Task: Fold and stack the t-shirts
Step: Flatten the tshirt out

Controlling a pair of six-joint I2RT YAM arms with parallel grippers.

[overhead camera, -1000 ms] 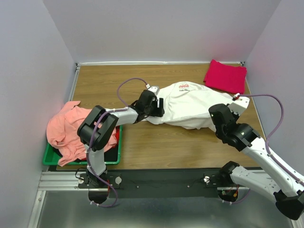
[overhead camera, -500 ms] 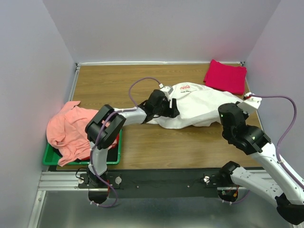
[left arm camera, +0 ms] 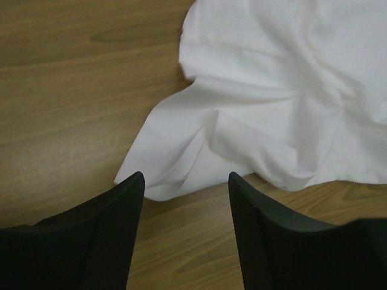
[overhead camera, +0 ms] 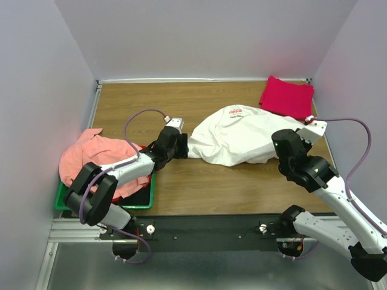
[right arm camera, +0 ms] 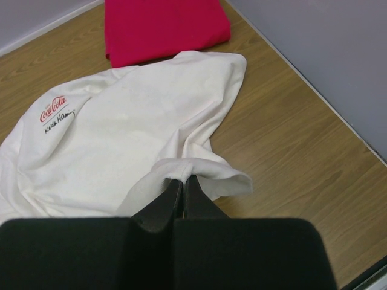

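The large white t-shirt (overhead camera: 239, 136) with a red chest print lies crumpled mid-table; it also shows in the left wrist view (left arm camera: 284, 103) and the right wrist view (right arm camera: 121, 145). My right gripper (right arm camera: 183, 179) is shut on its hem at the right side (overhead camera: 284, 140). My left gripper (left arm camera: 186, 184) is open and empty, just off the shirt's left edge (overhead camera: 181, 147). A folded magenta-red t-shirt (overhead camera: 287, 96) lies at the back right, also in the right wrist view (right arm camera: 163, 27). A salmon-pink t-shirt (overhead camera: 91, 163) is heaped on the green bin.
The green plastic bin (overhead camera: 142, 196) sits at the table's front left, with a bit of red cloth (overhead camera: 147, 169) showing under the pink heap. Walls close the table at the back and both sides.
My left gripper has let go of the white shirt and pulled back left to its edge. The shirt is still crumpled. My right gripper still holds its hem and has shifted slightly.
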